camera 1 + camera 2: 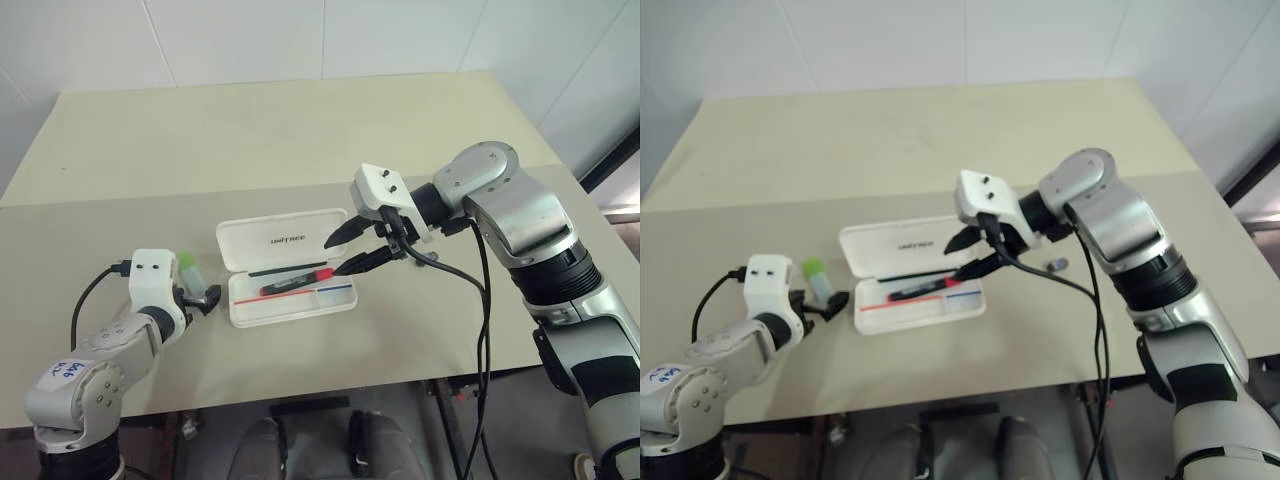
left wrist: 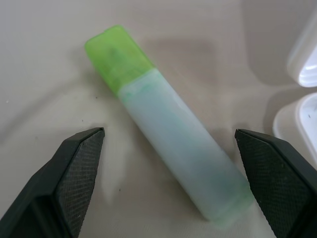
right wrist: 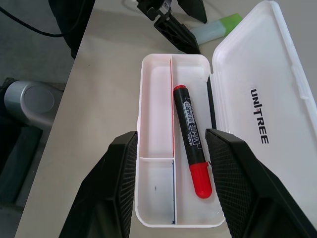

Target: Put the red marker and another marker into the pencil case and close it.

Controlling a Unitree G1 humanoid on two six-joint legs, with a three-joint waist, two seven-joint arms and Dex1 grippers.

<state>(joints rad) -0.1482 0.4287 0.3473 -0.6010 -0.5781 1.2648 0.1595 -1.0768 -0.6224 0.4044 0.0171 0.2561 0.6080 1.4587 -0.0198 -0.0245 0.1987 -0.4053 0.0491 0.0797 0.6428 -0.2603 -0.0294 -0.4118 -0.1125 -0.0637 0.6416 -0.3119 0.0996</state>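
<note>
**Inspector:** Starting at the left, the left gripper (image 2: 168,183) was spread to its full width, low over the table (image 1: 300,130), one finger on either side of the green marker (image 2: 168,148). That marker lay flat on the table just left of the pencil case (image 1: 285,268), touched by nothing.

**Clerk:** How would it handle?

**Inspector:** In my judgement, light and rigid, with a smooth plastic body that could slip. Its flat sides gave a fair purchase; I would take it across the pale mid-body, clear of the cap.

**Clerk:** And the case?

**Inspector:** It lay open, lid (image 3: 262,99) folded back flat. The red marker (image 3: 192,144) lay lengthwise in the long compartment next to the hinge, red cap toward the right-hand end.

**Clerk:** The right side?

**Inspector:** The right gripper (image 1: 352,250) hung above the case's right end, partly parted, holding nothing. A small dark object (image 1: 1059,265) lay on the table beyond it, possibly another marker; the view was too poor to confirm.
</note>
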